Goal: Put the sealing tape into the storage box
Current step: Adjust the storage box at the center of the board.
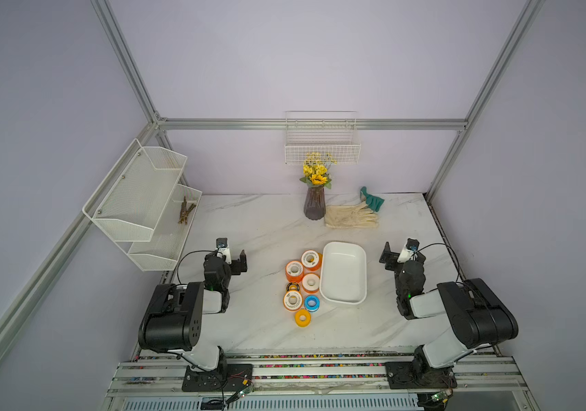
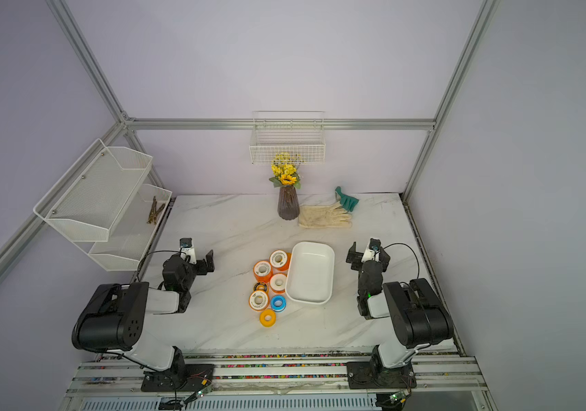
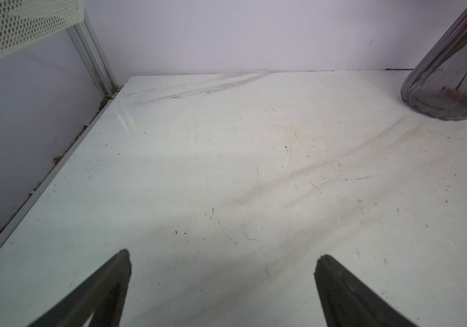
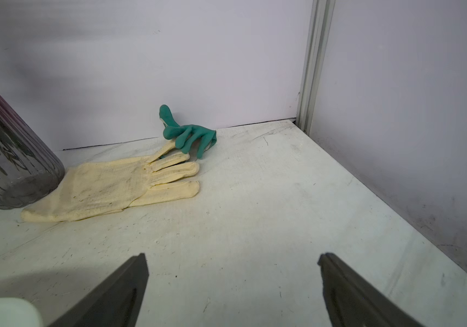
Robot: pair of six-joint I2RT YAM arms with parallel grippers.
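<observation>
Fingers of the left gripper [image 3: 223, 253] are standing wide apart, empty. Further right, tape spools [image 1: 310, 283] are lying flat, holes up, just left of the box [image 1: 343, 245], its long side running front-to-back. Fingers of the right gripper [image 4: 232, 254] are gaping, empty.

My 2 top views look down from high over the near edge toward the far wall, both holding the whole table [image 1: 249, 220]. Each wrist camera sits low, close behind its pincer: the left pincer [image 3: 222, 260] faces the far-left corner, the right pincer [image 4: 232, 260] the far-right. Both catch the vase [image 3: 450, 85].
</observation>
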